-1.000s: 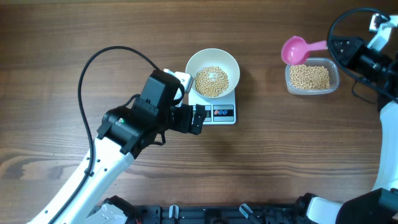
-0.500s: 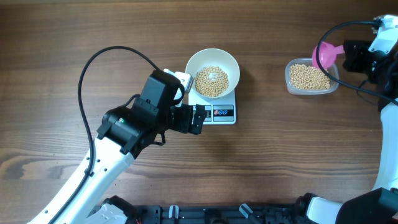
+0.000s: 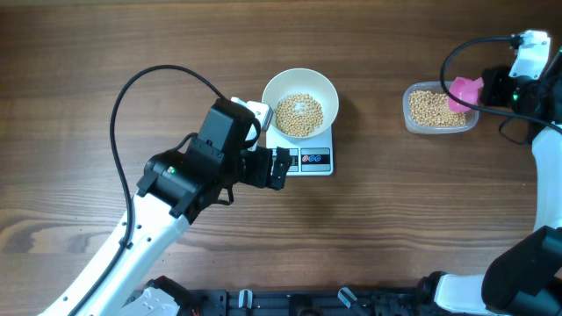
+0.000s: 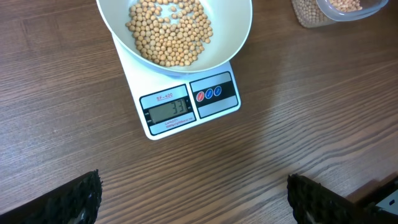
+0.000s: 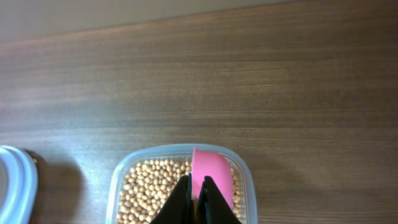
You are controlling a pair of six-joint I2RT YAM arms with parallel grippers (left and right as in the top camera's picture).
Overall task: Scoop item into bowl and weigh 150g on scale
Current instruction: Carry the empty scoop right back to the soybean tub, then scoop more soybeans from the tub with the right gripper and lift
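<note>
The white bowl (image 3: 300,101) stands on the white scale (image 3: 307,160) with a layer of beige beans (image 3: 299,114) in it. The left wrist view shows the bowl (image 4: 236,37), the scale's display (image 4: 166,109) and its buttons. My left gripper (image 3: 279,168) stands open just left of the scale's front, with nothing between its fingertips (image 4: 81,199). My right gripper (image 5: 196,194) is shut on the pink scoop (image 3: 464,90), which hangs tilted over the beans (image 5: 152,190) in the clear tub (image 3: 440,109).
A black cable (image 3: 145,88) loops over the table behind the left arm. The right arm's cable (image 3: 465,44) arcs above the tub. The bowl's rim (image 5: 15,186) shows at the left edge of the right wrist view.
My right gripper has swung the pink scoop right and down from beside the tub's far left corner to over the tub's right end. The left arm has not moved.
</note>
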